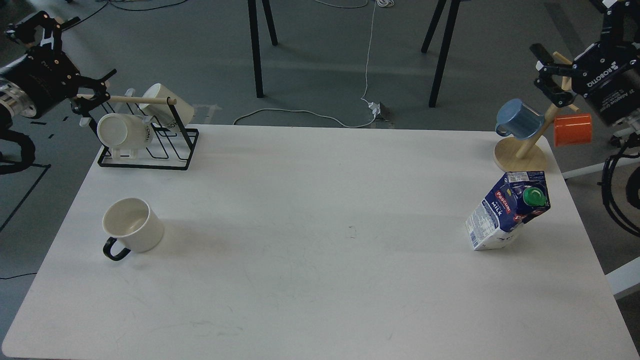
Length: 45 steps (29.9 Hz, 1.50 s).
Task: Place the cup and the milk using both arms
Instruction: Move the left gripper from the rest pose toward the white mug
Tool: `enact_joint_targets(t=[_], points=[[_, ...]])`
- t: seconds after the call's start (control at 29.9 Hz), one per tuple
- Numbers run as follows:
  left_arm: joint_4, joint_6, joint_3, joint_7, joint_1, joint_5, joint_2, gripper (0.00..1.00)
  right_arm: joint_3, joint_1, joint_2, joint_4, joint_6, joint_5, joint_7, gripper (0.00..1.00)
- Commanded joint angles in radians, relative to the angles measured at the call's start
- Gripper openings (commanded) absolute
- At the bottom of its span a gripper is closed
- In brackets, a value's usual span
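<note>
at the upper left of the frame the left gripper hangs off the table's far left corner, its two dark fingers spread wide and holding nothing. one finger reaches toward the black wire rack, which stands on the table's upper left corner and carries a wooden dowel with two cream-white lettered mugs hung on their sides.

lower down, at the left of the white table, the cup stands upright with its mouth open to the view and its thin black loop handle pointing toward the lower left. it is well apart from the rack and from both grippers.

across the bare middle of the table, at the right side, the milk stands upright on its base, its green cap and red label facing the view.

just above it in the frame, on the table's upper right corner, a wooden mug tree bears a blue mug and an orange mug.

at the upper right edge the right gripper is raised beside the tree, fingers parted and empty, one of them near the tree's upper pegs.
</note>
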Motion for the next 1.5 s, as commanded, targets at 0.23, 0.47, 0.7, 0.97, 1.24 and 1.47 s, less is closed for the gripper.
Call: enact_joint_targets(t=[0.23, 0.47, 0.7, 0.97, 1.24, 1.47], points=[[0.290, 0.000, -0.066, 0.005, -0.038, -0.013, -0.132, 1.00, 0.002, -0.016, 0.000, -0.001, 0.000, 0.003, 0.002, 0.99], [0.368, 0.000, -0.064, 0.000, -0.106, 0.264, -0.099, 1.00, 0.013, -0.016, 0.000, 0.000, 0.000, 0.010, 0.005, 0.99], [0.359, 0.000, -0.066, -0.012, -0.106, 0.395, 0.039, 1.00, 0.020, -0.016, -0.003, -0.003, 0.000, 0.010, 0.005, 0.99], [0.321, 0.000, -0.064, -0.006, -0.092, 0.459, 0.076, 1.00, 0.029, -0.016, -0.020, -0.004, 0.000, 0.010, 0.003, 0.99], [0.146, 0.000, -0.066, -0.004, -0.063, 0.591, 0.078, 1.00, 0.029, -0.016, -0.024, -0.006, 0.000, 0.009, 0.003, 0.99], [-0.192, 0.000, -0.080, -0.004, 0.031, 0.594, 0.167, 1.00, 0.028, -0.030, -0.026, -0.010, 0.000, 0.009, 0.003, 0.99]])
